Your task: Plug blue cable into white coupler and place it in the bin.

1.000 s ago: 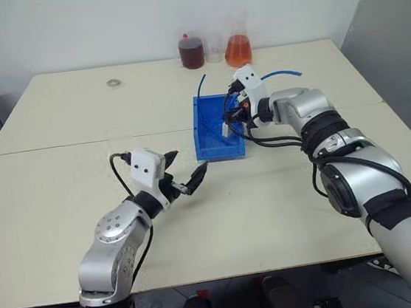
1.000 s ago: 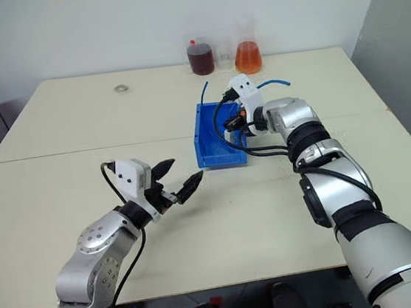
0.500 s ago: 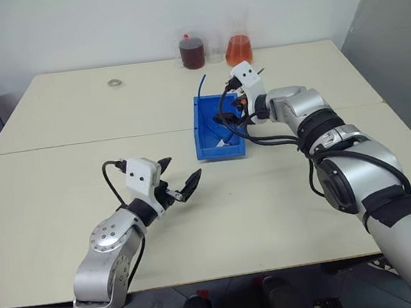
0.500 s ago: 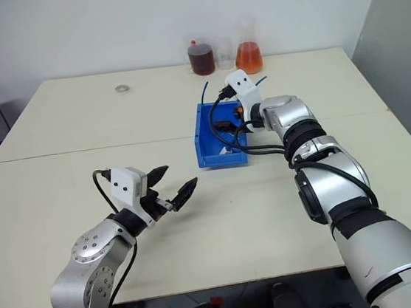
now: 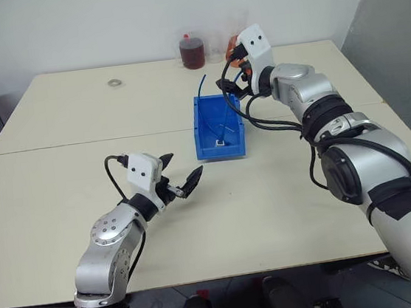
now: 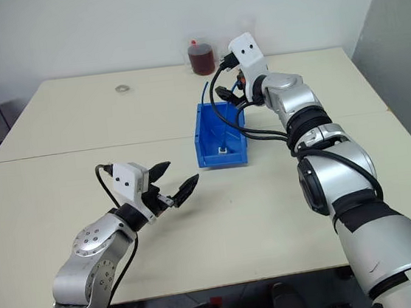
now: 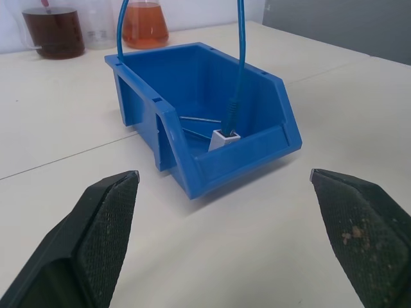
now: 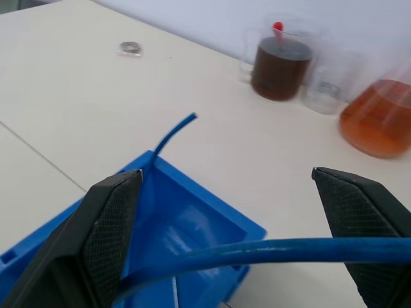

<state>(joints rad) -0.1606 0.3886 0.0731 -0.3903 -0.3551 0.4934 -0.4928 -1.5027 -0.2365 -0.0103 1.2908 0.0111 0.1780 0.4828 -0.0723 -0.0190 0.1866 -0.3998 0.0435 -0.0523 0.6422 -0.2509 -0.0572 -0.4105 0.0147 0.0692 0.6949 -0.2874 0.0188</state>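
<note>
1. Left eye view: the bin stands on the tabletop near its middle. The right hand hangs above the bin's far end with its fingers spread wide and nothing between them. The left hand hovers low over the tabletop, nearer the robot and to the left of the bin, well apart from it, fingers also spread and empty. The blue cable runs down into the bin to the white coupler, which rests on the bin floor by the lowered front lip. The end of another blue cable sticks up out of the bin's far left corner.

2. Left wrist view: the bin sits straight ahead between the two parted fingers, clear of both. The light-blue cable drops almost straight down, its plug seated in the top of the small white boxy coupler, which leans against the inside of the front wall.

3. Right wrist view: the cable arcs across just in front of the wide-apart fingers, touching neither as far as can be seen. Below lies the bin's far edge, with the other cable's end rising above it.
</note>
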